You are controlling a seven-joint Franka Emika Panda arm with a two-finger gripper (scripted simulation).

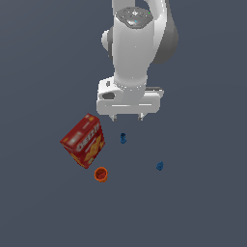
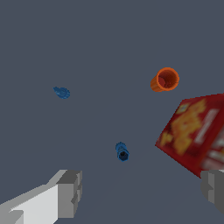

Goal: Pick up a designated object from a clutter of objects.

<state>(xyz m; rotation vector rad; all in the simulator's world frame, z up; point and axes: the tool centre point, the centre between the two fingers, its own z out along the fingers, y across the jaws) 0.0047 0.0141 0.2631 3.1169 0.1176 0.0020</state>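
two pale fingers (image 2: 65, 192) fill the near edge of the wrist view, one on each side, set wide apart with nothing between them; the gripper (image 1: 128, 117) hangs above the floor, not touching anything. beyond the gap and a little ahead of the fingertips stands the dark-blue peg (image 2: 122, 152), the piece to be picked, alone on the grey floor (image 2: 100, 52). it sits nearer the middle of the gap than either finger, though slightly ahead of the line between them.

just past the finger on the box side stands the red cracker box (image 2: 192, 131), turned at an angle and close to that finger's path. farther out beyond it is the orange cup (image 2: 165, 80), upright with its mouth showing. well off beyond the other finger rests the lighter blue bit (image 2: 61, 92).

the risks, as i judge them: the peg is tiny, so a small centring error could let the fingertips close beside it or flick it away. its long axis stands upright, so it may tip over. coming straight down without shifting forward could land the fingers behind it. the box-side finger may clip the box on descent and topple it onto the peg. the other blue bit could be mistaken for the target.
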